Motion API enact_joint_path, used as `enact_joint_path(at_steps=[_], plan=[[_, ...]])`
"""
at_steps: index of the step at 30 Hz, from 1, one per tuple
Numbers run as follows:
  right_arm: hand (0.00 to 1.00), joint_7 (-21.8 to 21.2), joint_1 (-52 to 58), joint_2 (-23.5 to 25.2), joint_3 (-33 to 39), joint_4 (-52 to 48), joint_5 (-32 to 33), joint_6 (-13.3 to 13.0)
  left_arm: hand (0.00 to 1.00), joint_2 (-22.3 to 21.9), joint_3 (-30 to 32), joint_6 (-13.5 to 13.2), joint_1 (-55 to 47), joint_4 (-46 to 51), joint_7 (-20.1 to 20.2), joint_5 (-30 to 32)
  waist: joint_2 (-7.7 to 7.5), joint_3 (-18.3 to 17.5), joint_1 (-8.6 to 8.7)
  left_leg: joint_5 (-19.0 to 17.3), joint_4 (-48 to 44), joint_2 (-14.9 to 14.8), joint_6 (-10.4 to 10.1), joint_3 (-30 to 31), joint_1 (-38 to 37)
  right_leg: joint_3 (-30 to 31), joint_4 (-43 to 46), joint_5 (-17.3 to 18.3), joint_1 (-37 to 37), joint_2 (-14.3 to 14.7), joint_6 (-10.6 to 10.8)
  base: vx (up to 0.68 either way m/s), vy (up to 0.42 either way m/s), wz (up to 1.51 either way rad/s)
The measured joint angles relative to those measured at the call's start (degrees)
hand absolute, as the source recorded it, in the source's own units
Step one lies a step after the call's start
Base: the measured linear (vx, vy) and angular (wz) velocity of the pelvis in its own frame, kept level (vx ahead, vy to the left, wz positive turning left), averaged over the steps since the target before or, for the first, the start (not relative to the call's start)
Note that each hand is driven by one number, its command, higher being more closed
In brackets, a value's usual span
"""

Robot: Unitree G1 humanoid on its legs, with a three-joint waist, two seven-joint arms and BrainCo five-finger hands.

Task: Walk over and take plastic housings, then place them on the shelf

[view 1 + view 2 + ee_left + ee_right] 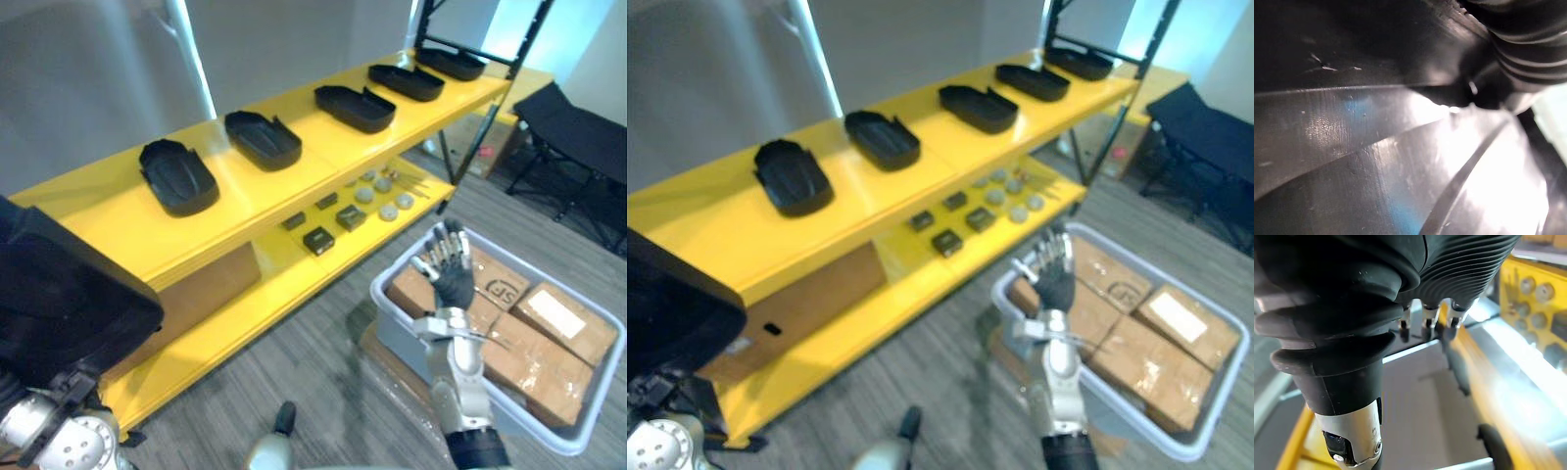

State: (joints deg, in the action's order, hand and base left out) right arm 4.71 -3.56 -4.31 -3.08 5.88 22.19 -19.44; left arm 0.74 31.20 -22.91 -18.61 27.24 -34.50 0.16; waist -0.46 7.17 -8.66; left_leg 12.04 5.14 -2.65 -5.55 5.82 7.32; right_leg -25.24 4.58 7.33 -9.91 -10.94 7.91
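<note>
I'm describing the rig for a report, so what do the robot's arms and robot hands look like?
The right arm is a slim silver-grey tube. The right robot hand has a dark ribbed cover over its back and wrist, and silver fingers with dark tips. The left robot hand shows the same dark ribbed cover.

Five black plastic housings [178,176] on the upper deck of one yellow shelf [118,220], four small dark blocks [318,240] and several pale discs [388,211] on its lower deck, four cardboard boxes [563,318] in one grey bin [578,438].
</note>
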Motion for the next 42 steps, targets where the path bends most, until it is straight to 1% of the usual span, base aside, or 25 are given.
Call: enact_joint_path(at_steps=[6,7,9,10,11,12,13,14,15,17,19,21,23,24,25,26,27,28,29,30,31,34,36,39,42], plan=[[0.00,-2.93,0.14,-2.29,-1.63,1.86,-0.01,3.07,1.00,-0.10,-0.96,0.05,-0.59,-0.01,0.20,-1.07,-0.42,0.21,0.08,-0.04,-0.02,-0.48,0.04,0.06,0.06,-0.35,0.09,0.09,-0.24,0.56,-0.05,-0.01,-0.012,0.02],[0.00,-3.72,0.26,-2.41,-1.84,1.79,0.00,3.53,1.00,-0.18,-1.28,0.12,-0.77,-0.01,1.23,-2.57,-0.41,0.22,0.25,-0.43,0.00,-0.65,0.16,-0.42,0.65,-1.30,0.05,0.09,-0.52,0.76,0.02,-0.05,-0.026,0.52],[0.00,-3.97,1.53,-3.02,-0.70,0.62,-0.06,3.73,1.00,-0.16,-3.07,0.41,-0.24,-0.20,2.79,-4.26,-1.04,0.55,2.03,-1.64,-0.19,-1.34,2.13,-6.36,1.94,-6.36,-0.81,-0.37,-2.20,0.82,0.80,-0.04,-0.023,1.17],[0.00,-3.99,2.65,-3.76,1.10,-0.55,-0.55,4.29,1.00,-0.17,-4.66,0.44,1.36,-0.53,4.38,-4.85,-1.61,1.00,2.91,-2.25,-0.36,-1.74,3.17,-10.65,3.10,-10.09,-1.12,-0.63,-3.33,0.64,1.17,-0.01,0.001,1.61],[0.00,-3.97,3.77,-4.63,2.71,-1.59,-0.67,4.61,1.00,-0.25,-5.98,0.43,1.74,-0.70,5.67,-5.00,-1.69,1.23,3.00,-2.14,-0.36,-2.21,3.72,-14.41,3.89,-12.78,-0.83,-0.62,-4.06,0.56,1.20,0.00,0.020,1.56],[0.00,-3.95,4.21,-5.27,3.59,-1.99,-0.72,4.67,1.00,-0.27,-6.77,0.43,1.64,-0.95,6.31,-5.75,-1.38,1.61,2.98,-0.96,-0.34,-2.14,4.62,-14.81,3.95,-13.80,-0.33,-0.53,-4.81,0.56,1.25,0.00,0.051,1.05],[0.00,-3.95,4.58,-5.55,4.26,-2.30,-0.83,4.65,1.00,-0.27,-7.55,0.44,1.52,-1.47,6.60,-6.23,-1.10,1.80,2.84,0.63,-0.33,-1.82,4.45,-14.13,3.80,-13.93,0.25,-0.13,-5.47,0.50,0.81,0.01,0.056,0.70],[0.00,-3.99,4.69,-5.53,4.35,-2.63,-0.88,4.57,1.00,-0.36,-7.68,0.47,1.38,-1.75,6.42,-6.50,-1.18,1.81,2.81,1.72,-0.31,-1.20,4.17,-14.14,3.69,-13.88,0.67,0.95,-6.10,0.07,0.46,0.01,0.070,0.62],[0.00,-4.43,4.72,-5.35,4.33,-3.12,-0.87,4.41,1.00,-0.49,-7.70,0.49,1.60,-1.82,6.27,-6.50,-1.53,2.06,2.88,1.76,-0.28,0.02,4.15,-14.06,3.78,-13.45,1.00,3.07,-6.37,-0.71,-0.92,0.00,0.052,0.48],[0.00,-5.08,4.43,-5.26,4.25,-3.27,-0.87,3.99,1.00,-1.10,-7.70,0.46,1.86,-1.82,6.57,-6.53,-1.99,2.24,2.88,1.88,-0.29,1.05,4.31,-13.99,3.69,-11.99,1.47,4.49,-6.54,-1.38,-1.43,-0.03,0.046,0.29],[0.00,-5.03,5.00,-4.78,4.25,-3.27,-1.69,3.35,1.00,-1.16,-7.76,0.38,1.89,-1.81,7.17,-6.00,-1.19,2.75,2.99,2.50,-0.29,1.56,4.72,-13.92,3.05,-10.30,2.73,4.71,-6.69,-1.94,-1.15,-0.06,0.042,0.11],[0.00,-4.92,6.57,-4.79,4.58,-3.27,-2.39,3.05,1.00,-0.71,-8.40,0.14,2.91,-1.81,8.84,-5.84,-0.51,3.05,3.81,2.87,-0.06,2.12,4.62,-12.43,2.66,-8.30,4.14,4.90,-7.14,-2.00,-1.17,-0.07,0.020,0.30],[0.00,-4.69,8.49,-4.80,6.26,-3.28,-2.70,2.34,1.00,1.56,-11.38,-0.43,5.52,-2.17,10.59,-5.73,0.55,3.74,5.38,2.81,-0.03,2.68,4.60,-9.47,3.10,-2.61,8.10,5.57,-6.23,-1.42,-2.22,-0.08,0.031,0.80],[0.00,-4.60,9.15,-4.80,7.47,-3.44,-2.72,1.96,1.00,3.40,-12.95,-0.65,7.48,-2.96,11.42,-5.47,1.30,3.99,6.48,2.34,-0.03,2.74,4.39,-7.89,3.86,0.50,10.52,5.53,-5.24,-0.61,-2.40,-0.07,0.025,1.03],[0.00,-4.59,9.91,-4.50,8.50,-3.86,-2.74,1.74,1.00,5.26,-14.10,-0.89,9.82,-4.35,12.25,-5.01,0.09,4.08,6.88,-0.46,-0.23,3.33,2.98,-8.77,4.75,2.19,10.23,5.52,-4.75,-1.30,-2.73,-0.01,0.061,0.90],[0.00,-4.63,10.29,-3.34,9.44,-4.30,-2.73,1.55,1.00,7.02,-14.53,-0.93,12.10,-5.41,12.74,-4.49,-3.19,4.21,7.23,-2.40,-7.28,5.03,5.45,-10.60,7.89,3.29,8.98,6.56,-4.54,-3.58,-3.70,0.05,0.054,0.51],[0.00,-4.75,10.00,-3.17,10.21,-5.49,-2.68,1.20,1.00,8.07,-14.47,-1.02,13.88,-6.32,12.84,-4.37,-3.31,4.57,6.83,-8.45,-23.29,5.27,8.20,-11.93,12.46,3.51,8.01,7.55,-4.98,-3.55,-2.84,0.09,0.024,0.21],[0.00,-4.87,9.91,-3.77,10.33,-6.06,-2.69,0.73,1.00,7.61,-14.48,-0.83,14.06,-6.54,12.85,-4.35,-1.38,4.70,6.99,-10.86,-23.63,3.91,6.47,-11.84,12.46,3.47,7.79,6.82,-5.11,-2.17,-1.62,0.06,0.006,0.13],[0.00,-5.07,9.99,-3.11,10.29,-5.87,-2.74,0.49,1.00,7.98,-14.53,-0.56,14.70,-7.47,13.00,-4.06,-1.91,5.00,7.88,-10.54,-20.76,4.21,6.36,-11.18,11.02,4.41,8.12,6.00,-4.85,-2.48,-1.30,0.01,0.033,0.02],[0.00,-5.57,9.87,-2.84,10.17,-5.73,-2.81,0.42,1.00,7.65,-14.72,-0.32,14.42,-8.22,13.07,-4.13,-2.18,5.07,7.67,-8.42,-16.01,4.26,6.54,-11.47,8.50,5.71,9.02,4.22,-3.94,-2.55,-1.65,-0.03,0.072,0.00],[0.00,-5.90,9.84,-2.83,10.18,-5.73,-2.85,0.20,1.00,7.64,-14.92,-0.18,14.17,-8.27,13.19,-4.17,-2.14,5.09,7.67,-7.62,-13.97,4.12,6.55,-11.38,7.44,6.11,9.34,3.52,-3.70,-2.37,-1.86,-0.04,0.051,-0.20],[0.00,-5.96,8.99,-2.84,10.08,-5.78,-2.86,-0.45,1.00,7.35,-15.77,-0.10,13.86,-8.24,13.34,-4.10,-2.09,5.12,7.68,-4.51,-7.54,3.54,6.70,-11.53,3.16,8.56,7.03,4.88,-2.88,-0.49,-3.04,-0.07,-0.023,-0.11],[0.00,-5.78,8.77,-2.86,10.03,-5.95,-2.86,-0.43,1.00,6.60,-16.96,-0.16,12.34,-7.90,13.50,-4.09,-1.37,4.75,7.80,-3.96,-7.19,3.22,6.16,-12.09,2.60,8.32,6.59,5.32,-2.53,0.13,-3.30,-0.11,-0.086,-0.16],[0.00,-4.50,10.28,-2.88,10.18,-6.39,-2.77,-0.26,1.00,4.99,-18.98,-0.21,9.93,-7.47,14.40,-3.89,0.30,4.83,8.10,-1.62,-5.40,2.90,5.06,-12.44,2.27,8.16,5.94,6.47,-2.37,0.66,-1.51,-0.06,-0.075,-0.11],[0.00,-4.26,12.52,-2.87,10.18,-6.39,-2.69,-0.24,1.00,4.92,-20.38,-0.37,9.10,-7.43,14.59,-3.52,1.60,5.27,8.80,-0.29,-3.19,1.85,4.31,-12.03,0.91,8.09,6.81,7.34,-2.41,1.90,-2.12,-0.09,-0.059,-0.01]])
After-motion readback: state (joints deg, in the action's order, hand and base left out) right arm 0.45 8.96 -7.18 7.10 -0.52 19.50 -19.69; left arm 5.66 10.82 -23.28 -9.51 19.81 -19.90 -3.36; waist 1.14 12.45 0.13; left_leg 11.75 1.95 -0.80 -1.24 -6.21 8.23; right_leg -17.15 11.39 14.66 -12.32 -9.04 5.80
